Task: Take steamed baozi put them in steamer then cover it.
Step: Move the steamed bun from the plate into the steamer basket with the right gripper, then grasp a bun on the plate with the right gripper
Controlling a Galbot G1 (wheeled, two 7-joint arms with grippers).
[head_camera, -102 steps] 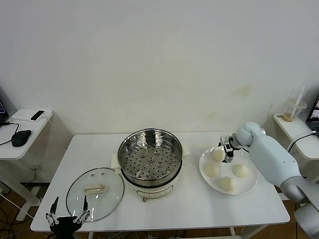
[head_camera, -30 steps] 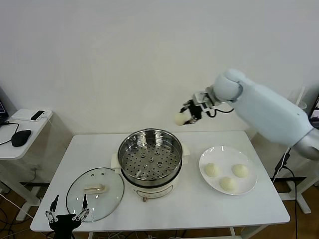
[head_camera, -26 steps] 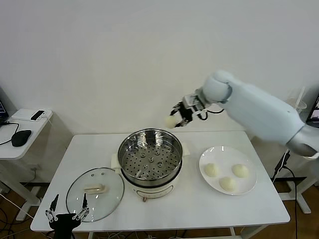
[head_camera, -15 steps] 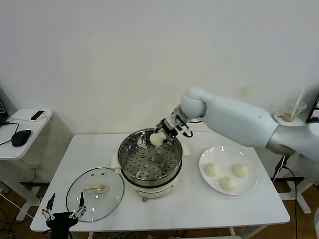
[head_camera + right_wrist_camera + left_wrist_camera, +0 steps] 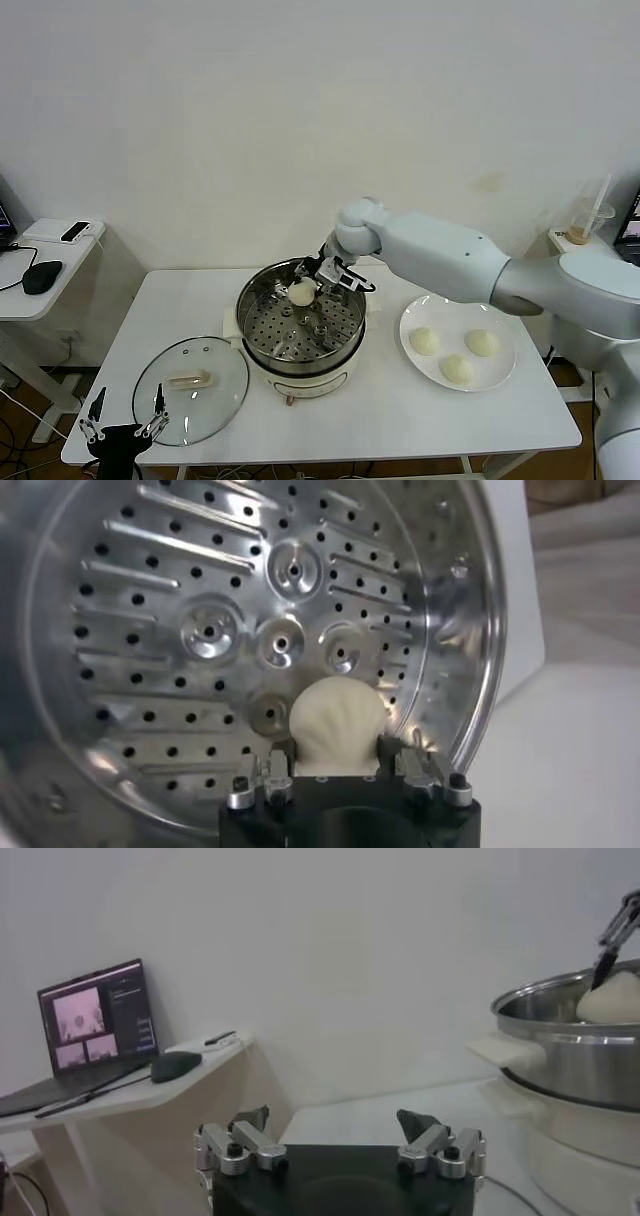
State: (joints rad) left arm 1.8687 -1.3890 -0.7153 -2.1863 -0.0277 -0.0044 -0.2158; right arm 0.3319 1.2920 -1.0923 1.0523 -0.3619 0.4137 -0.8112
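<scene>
My right gripper (image 5: 310,284) is shut on a cream-white baozi (image 5: 302,293) and holds it inside the steel steamer (image 5: 262,286), over the far part of the perforated tray (image 5: 200,630). In the right wrist view the baozi (image 5: 336,725) sits between the fingers. Three more baozi (image 5: 426,341) lie on the white plate (image 5: 500,377) to the right. The glass cover (image 5: 190,388) lies flat on the table, front left of the steamer. My left gripper (image 5: 122,432) is open and empty, parked at the table's front left edge.
A side table (image 5: 20,300) at far left holds a mouse (image 5: 42,276) and a phone. A laptop (image 5: 95,1028) shows in the left wrist view. A cup (image 5: 590,222) stands on a shelf at far right.
My right gripper lifted one baozi off the plate, carried it left over the steamer and lowered it inside. The left arm stayed parked.
</scene>
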